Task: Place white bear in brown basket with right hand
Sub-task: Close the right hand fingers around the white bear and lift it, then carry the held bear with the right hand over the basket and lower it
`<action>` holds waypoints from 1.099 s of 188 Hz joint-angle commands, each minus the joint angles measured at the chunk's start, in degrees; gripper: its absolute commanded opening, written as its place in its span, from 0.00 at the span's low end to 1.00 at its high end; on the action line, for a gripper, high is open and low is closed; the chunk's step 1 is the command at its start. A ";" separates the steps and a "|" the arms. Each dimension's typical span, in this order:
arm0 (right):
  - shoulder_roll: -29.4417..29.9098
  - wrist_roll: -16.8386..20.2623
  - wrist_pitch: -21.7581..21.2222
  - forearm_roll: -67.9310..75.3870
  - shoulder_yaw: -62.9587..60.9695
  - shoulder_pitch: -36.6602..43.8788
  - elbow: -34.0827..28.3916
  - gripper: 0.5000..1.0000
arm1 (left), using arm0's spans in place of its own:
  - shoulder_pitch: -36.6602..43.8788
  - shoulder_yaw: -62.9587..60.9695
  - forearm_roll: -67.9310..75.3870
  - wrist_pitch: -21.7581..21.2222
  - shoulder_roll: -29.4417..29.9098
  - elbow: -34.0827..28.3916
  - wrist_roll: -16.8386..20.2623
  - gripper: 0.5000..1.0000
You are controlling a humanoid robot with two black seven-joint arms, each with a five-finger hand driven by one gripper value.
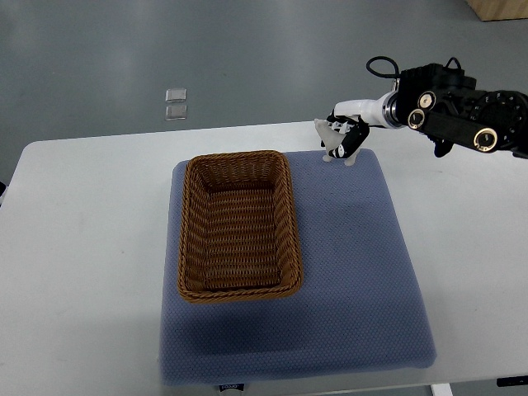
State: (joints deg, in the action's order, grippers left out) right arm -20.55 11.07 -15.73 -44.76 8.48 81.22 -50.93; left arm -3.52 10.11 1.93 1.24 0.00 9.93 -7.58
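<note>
The white bear (329,140) is a small pale figure at the far edge of the blue mat (355,272), right of the basket. My right hand (348,137) comes in from the right edge and its fingers are curled around the bear, partly hiding it. I cannot tell whether the bear still touches the mat. The brown basket (186,239) is a woven rectangular basket on the left half of the mat, and it holds nothing. The bear is a short way from the basket's far right corner.
The mat lies on a white table (82,247). Two small clear squares (176,103) lie on the grey floor beyond the table. A wooden corner (503,8) shows at the top right.
</note>
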 commanded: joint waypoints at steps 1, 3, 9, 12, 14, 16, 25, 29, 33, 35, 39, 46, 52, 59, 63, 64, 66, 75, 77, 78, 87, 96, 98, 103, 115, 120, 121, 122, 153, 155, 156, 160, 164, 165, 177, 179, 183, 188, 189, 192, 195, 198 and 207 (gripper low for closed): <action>-1.60 0.18 -0.79 4.33 -0.04 5.35 -3.73 0.05 | 0.00 0.00 0.00 -0.01 0.00 0.00 0.02 1.00; -1.68 0.18 -0.88 5.03 -0.04 5.96 -4.08 0.05 | 0.00 0.00 0.00 -0.01 0.00 0.00 -0.06 1.00; -1.77 0.26 -1.06 6.87 -0.04 7.63 -4.88 0.05 | 0.00 0.00 0.00 0.07 0.00 0.00 0.02 1.00; -1.68 0.35 -1.06 7.49 -0.04 8.17 -5.14 0.05 | 0.00 0.00 0.00 0.07 0.00 0.00 0.02 1.00; -1.60 0.35 -1.06 8.02 -0.04 8.69 -5.23 0.05 | 0.00 0.00 0.00 0.07 0.00 0.00 -0.06 1.00; -1.51 0.35 -1.14 8.46 0.05 9.04 -5.32 0.05 | 0.00 0.00 0.00 0.07 0.00 0.00 -0.06 1.00; -0.81 0.44 -1.14 9.95 0.22 11.15 -5.76 0.06 | 0.00 0.00 0.00 0.07 0.00 0.00 -0.06 1.00; -0.72 0.44 -1.14 10.04 0.22 11.42 -5.76 0.06 | 0.00 0.09 0.00 0.07 0.00 0.00 -0.06 1.00; -0.45 0.44 -1.06 10.22 0.31 12.12 -5.76 0.06 | 0.00 0.09 0.00 0.07 0.00 0.00 0.02 1.00; -0.19 0.44 -1.14 10.22 0.31 12.38 -5.76 0.06 | 0.00 0.00 0.00 0.07 0.00 0.00 -0.06 1.00; 0.34 0.53 -1.14 10.22 0.31 12.82 -5.76 0.06 | 0.00 0.09 0.00 -0.01 0.00 0.00 -0.06 1.00; 1.65 0.53 -1.14 10.22 0.40 13.61 -5.76 0.07 | 0.00 0.09 0.00 0.07 0.00 0.00 0.02 1.00; 2.53 0.53 -1.14 10.31 0.40 14.05 -5.76 0.07 | 0.00 0.09 0.00 0.07 0.00 0.00 0.02 1.00; 3.50 0.62 -1.14 10.31 0.49 14.32 -5.76 0.07 | 0.00 0.09 0.00 0.07 0.00 0.00 -0.06 1.00; 4.11 0.62 -1.06 10.31 0.57 14.41 -5.76 0.07 | 0.00 0.09 0.00 0.07 0.00 0.00 -0.06 1.00; 4.12 0.62 -1.06 10.31 0.57 14.41 -5.76 0.07 | 0.00 0.09 0.00 0.07 0.00 0.00 -0.06 1.00; 4.38 0.62 -1.06 10.31 0.66 14.49 -5.76 0.07 | 0.00 0.09 0.00 -0.01 0.00 0.00 0.02 1.00; 6.22 0.62 -1.06 10.31 1.36 14.49 -5.76 0.07 | 0.00 0.09 0.00 0.07 0.00 0.00 0.02 1.00; 6.57 0.62 -0.97 10.31 1.54 14.49 -5.76 0.07 | 0.00 0.09 0.00 0.07 0.00 0.00 0.02 1.00; 6.58 0.62 -0.97 10.31 1.54 14.49 -5.76 0.07 | 0.00 0.09 0.00 0.07 0.00 0.00 0.02 1.00; 8.16 0.62 -0.70 10.31 2.51 14.49 -5.67 0.08 | 0.00 0.09 0.00 0.07 0.00 0.00 0.02 1.00; 10.35 0.62 -0.18 10.31 3.47 14.41 -5.23 0.07 | 0.00 0.09 0.00 0.07 0.00 0.00 0.02 1.00; 10.79 0.62 -0.09 10.31 3.65 14.32 -5.23 0.07 | 0.00 0.09 0.00 0.07 0.00 0.00 -0.06 1.00; 11.67 0.53 0.00 10.31 4.00 14.23 -5.05 0.08 | 0.00 0.09 0.00 0.07 0.00 0.00 0.02 1.00; 14.13 0.53 0.70 10.40 4.35 13.53 -4.09 0.08 | 0.00 0.09 0.00 0.07 0.00 0.00 0.02 1.00; 15.01 0.53 1.14 10.31 4.44 13.18 -3.65 0.08 | 0.00 0.09 0.00 0.07 0.00 0.00 0.02 1.00; 15.45 0.53 1.32 10.31 4.44 12.83 -3.47 0.08 | 0.00 0.09 0.00 0.07 0.00 0.00 0.02 1.00; 15.45 0.53 1.32 10.31 4.44 12.82 -3.47 0.08 | 0.00 0.09 0.00 0.07 0.00 0.00 0.02 1.00; 20.55 0.53 2.37 9.69 4.44 8.60 0.40 0.08 | 0.00 0.09 0.00 0.07 0.00 0.00 0.02 1.00; 20.55 0.53 2.46 9.69 4.44 8.34 0.57 0.08 | 0.00 0.09 0.00 -0.01 0.00 0.00 0.02 1.00; 20.55 0.53 2.55 9.69 4.44 8.08 0.75 0.08 | 0.00 0.09 0.00 0.07 0.00 0.00 0.02 1.00; 20.55 0.53 2.64 9.69 4.44 7.81 0.84 0.08 | 0.00 0.09 0.00 0.07 0.00 0.00 0.02 1.00; 20.55 0.53 2.81 9.69 4.44 7.37 1.19 0.09 | 0.00 0.09 0.00 0.07 0.00 -0.09 0.02 1.00; 20.55 0.53 2.90 9.61 4.44 7.11 1.45 0.09 | 0.00 0.09 0.00 0.07 0.00 0.00 0.02 1.00; 20.55 0.53 3.25 9.34 4.44 5.71 2.68 0.09 | 0.00 0.09 0.00 -0.01 0.00 -0.09 0.02 1.00; 20.55 0.53 3.34 9.25 4.44 5.44 2.94 0.10 | 0.00 0.09 0.00 0.07 0.00 -0.09 0.02 1.00; 20.55 0.53 3.43 9.08 4.44 4.92 3.38 0.10 | 0.00 0.09 0.00 0.07 0.00 -0.09 0.02 1.00; 20.55 0.53 3.43 8.90 4.44 4.30 3.74 0.10 | 0.00 0.09 0.00 0.07 0.00 -0.09 0.02 1.00; 20.55 0.53 3.43 8.73 4.44 4.04 3.82 0.10 | 0.00 0.09 0.00 0.07 0.00 -0.09 0.02 1.00; 20.55 0.53 3.43 8.64 4.44 3.77 3.91 0.11 | 0.00 0.09 0.00 0.07 0.00 -0.09 0.02 1.00; 20.55 0.53 3.43 8.29 4.44 3.25 4.17 0.11 | 0.00 0.09 0.00 0.07 0.00 -0.09 0.02 1.00; 20.55 0.53 3.43 8.11 4.44 3.07 4.26 0.11 | 0.00 0.09 0.00 0.07 0.00 -0.09 0.02 1.00; 20.55 0.44 3.60 7.58 4.44 2.19 4.44 0.12 | 0.00 0.09 0.00 -0.01 0.00 -0.09 0.02 1.00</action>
State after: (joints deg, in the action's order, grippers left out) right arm -0.03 11.59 -12.37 -36.05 12.92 85.50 -47.37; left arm -3.52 10.20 1.94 1.29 0.00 9.85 -7.56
